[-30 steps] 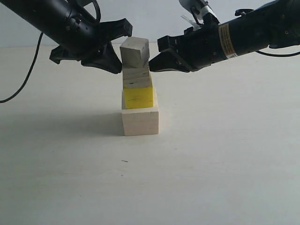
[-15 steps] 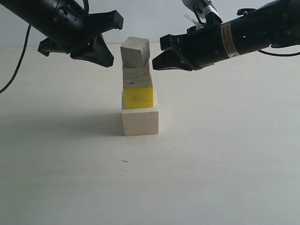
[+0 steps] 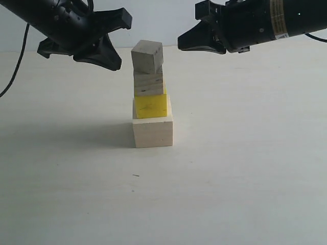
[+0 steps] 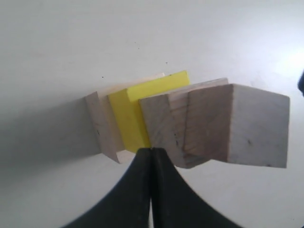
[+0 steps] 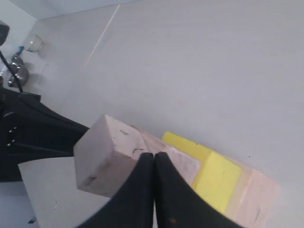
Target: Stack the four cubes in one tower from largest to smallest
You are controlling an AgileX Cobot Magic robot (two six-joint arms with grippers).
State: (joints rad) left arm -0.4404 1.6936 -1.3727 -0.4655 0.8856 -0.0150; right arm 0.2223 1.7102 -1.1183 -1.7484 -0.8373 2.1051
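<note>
**Four-cube tower stood free, both grippers drawn clear**

The tower (image 3: 150,97) stood near the middle of the table (image 3: 245,178). The large pale wood cube (image 3: 153,132) rested on the tabletop as the base. On it sat the bright yellow cube (image 3: 151,106), then the layered plywood cube (image 3: 148,83), with the smallest pale cube (image 3: 146,56) on top. The top cube was turned slightly, with one flat face towards the exterior camera, a little out of square with the cubes under it.

Nothing touched the column. The left gripper (image 4: 151,153) hung to the left of the top cube and apart from it, its jaws pressed together and empty. The right gripper (image 5: 154,159) hung to the upper right, level with the top of the smallest cube and further off, also closed on nothing. In each wrist view the closed fingers covered part of the stack.

A dark cable (image 3: 15,71) trailed down at the far left, and a small dark speck (image 3: 135,175) lay on the table in front of the base. Some shiny objects (image 5: 19,71) showed in a corner of the right wrist view, too blurred to identify, possibly metal fittings.

A second earlier both grippers had flanked the upper cubes closely. Since then the left had drawn back up and to the left, and the right had risen and pulled away to the right. The four cubes had not shifted.
</note>
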